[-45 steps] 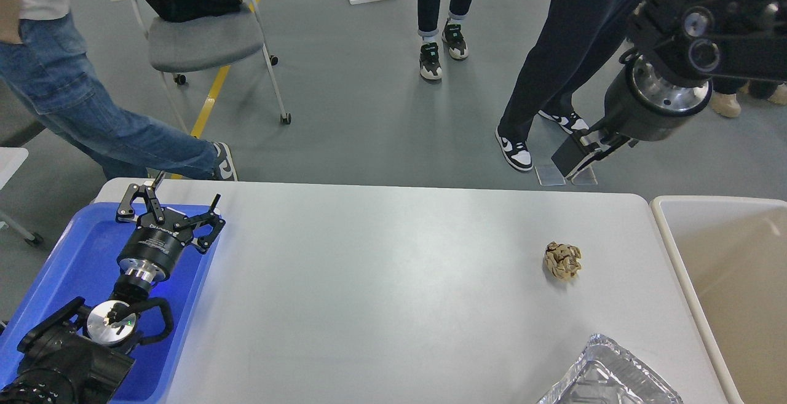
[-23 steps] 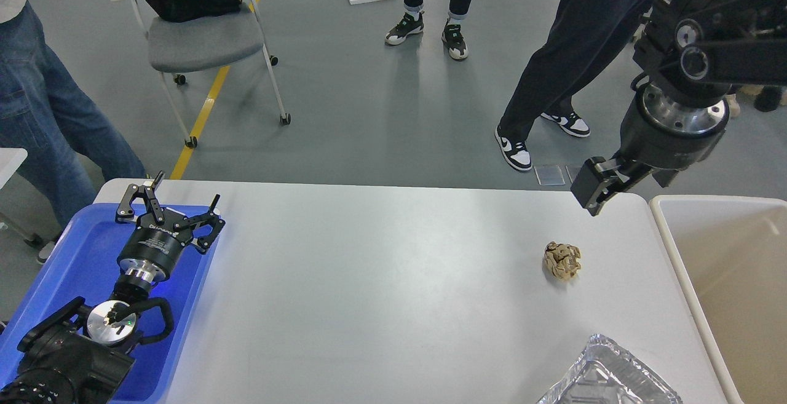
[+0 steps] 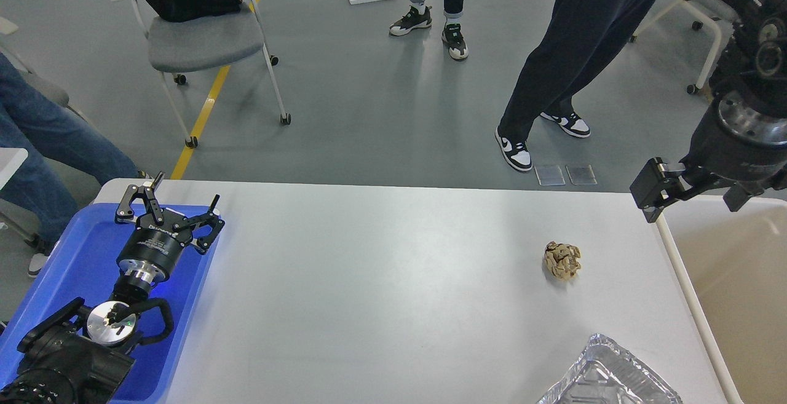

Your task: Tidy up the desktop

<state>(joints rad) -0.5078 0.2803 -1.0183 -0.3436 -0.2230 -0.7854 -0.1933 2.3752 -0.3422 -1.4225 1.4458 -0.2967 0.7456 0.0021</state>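
Observation:
The desktop (image 3: 381,281) is a pale grey-white tabletop. A crumpled brown paper ball (image 3: 562,261) lies on its right part. A crinkled foil tray (image 3: 609,376) sits at the front right edge, partly cut off. My left gripper (image 3: 171,205) is open and empty, hovering over the far end of the blue tray (image 3: 67,256) at the left. My right gripper (image 3: 693,195) is open and empty, raised above the table's far right corner and the bin's rim, up and to the right of the paper ball.
A beige bin (image 3: 738,281) with a cream rim stands against the table's right edge. Beyond the table, people's legs (image 3: 553,66), a grey chair (image 3: 203,41) and a second chair (image 3: 707,4) stand on the floor.
My right arm has swung right and down, from over the floor beyond the table to the table's far right corner by the bin. The left arm is still. The people have shifted.

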